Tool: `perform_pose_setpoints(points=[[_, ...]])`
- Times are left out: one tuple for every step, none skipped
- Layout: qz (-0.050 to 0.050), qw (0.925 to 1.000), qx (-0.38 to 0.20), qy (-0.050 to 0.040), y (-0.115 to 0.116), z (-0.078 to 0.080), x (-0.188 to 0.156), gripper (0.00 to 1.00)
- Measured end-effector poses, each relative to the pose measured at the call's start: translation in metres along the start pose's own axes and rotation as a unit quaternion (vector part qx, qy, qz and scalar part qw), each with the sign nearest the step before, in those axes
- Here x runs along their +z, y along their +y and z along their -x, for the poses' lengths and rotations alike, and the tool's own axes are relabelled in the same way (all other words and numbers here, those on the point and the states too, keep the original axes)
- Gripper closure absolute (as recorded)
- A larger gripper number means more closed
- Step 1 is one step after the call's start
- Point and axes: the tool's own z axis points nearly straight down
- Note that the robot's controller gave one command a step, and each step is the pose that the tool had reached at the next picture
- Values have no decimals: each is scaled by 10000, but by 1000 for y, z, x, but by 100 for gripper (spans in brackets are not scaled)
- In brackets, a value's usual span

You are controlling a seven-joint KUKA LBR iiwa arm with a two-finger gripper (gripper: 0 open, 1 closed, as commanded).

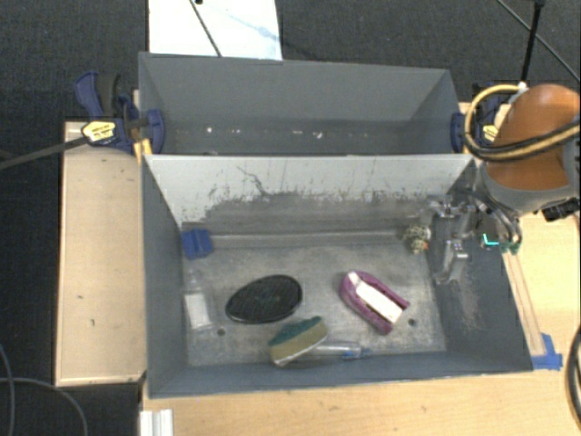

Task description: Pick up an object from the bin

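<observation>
My gripper (449, 271) hangs over the right side of the bin, above the bare floor near the right wall. It is open and nothing sits between its fingers. The nearest loose thing is a small, shiny tan-brown object just left of the fingers. A purple and white oblong object (371, 300) lies tilted on the floor to the gripper's lower left and apart from it. Further left lies a flat black oval disc (263, 298). A green and tan sponge (298, 337) rests near the front wall, below the disc.
A clear pen-like tube (338, 351) lies along the front wall beside the sponge. At the left wall sit a small blue block (195, 242) and a clear little bottle (195, 308). The arm with its orange cover comes in over the right rim.
</observation>
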Motion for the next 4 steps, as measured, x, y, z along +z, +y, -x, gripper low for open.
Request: perform_pose_setpoints(points=[[9,9997,-233,-20,89,-32,60,0],[10,9973,736,-27,122,-62,29,0],[3,9836,1801,-2,113,-83,26,0],[4,9622,2724,5,110,-88,61,0]])
